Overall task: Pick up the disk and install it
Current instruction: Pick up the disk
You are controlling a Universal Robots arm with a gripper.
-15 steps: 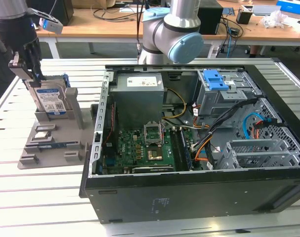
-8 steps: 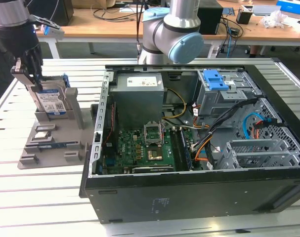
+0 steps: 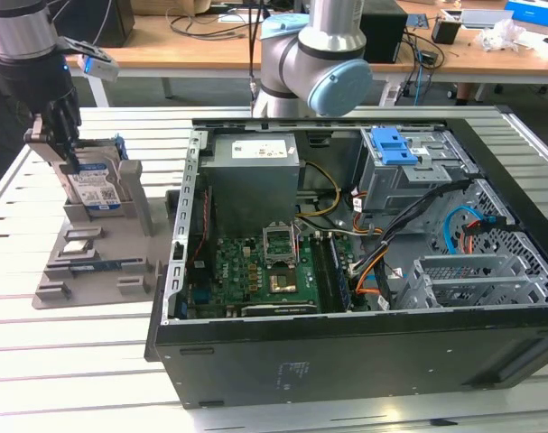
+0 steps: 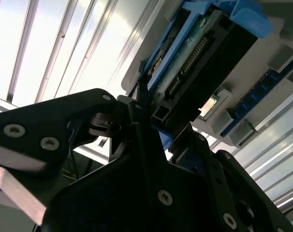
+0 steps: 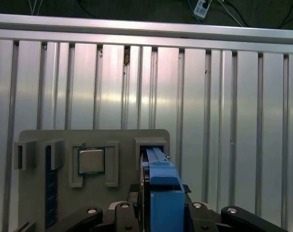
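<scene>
We see the disk [image 3: 95, 188] standing upright on its edge in a slot of the grey holder [image 3: 102, 262], on the exterior view's left, outside the computer case [image 3: 346, 338]. Its white-and-blue label faces the camera there, and in the first wrist view its blue carrier frame [image 5: 160, 186] rises from the lower edge. The gripper [image 3: 68, 152] sits at the disk's top edge, its black fingers [image 5: 194, 212] pressed against the carrier from both sides, so we read it as pinching the disk.

Beside the disk, the holder [image 5: 40, 140] carries a square silver chip [image 5: 91, 160] in its own pocket and a long blue board [image 5: 50, 193] lying in a slot. The holder's upright walls stand close on either side of the disk.

On the exterior view's right lies the case, open side up. Inside we see the big grey metal box [image 3: 254, 180] with a white sticker, the green mainboard [image 3: 255, 271] below it, loose cables [image 3: 391, 244] across the middle, and a metal drive cage [image 3: 409, 176] topped by a small blue latch plate [image 3: 391, 144]. The case's raised side wall [image 3: 185, 225] stands between the holder and the cage. The arm's base joint [image 3: 314, 63] rises just behind the case.

The slatted metal table [image 3: 75, 361] is bare in front of the holder, and its far edge shows in the first wrist view.
</scene>
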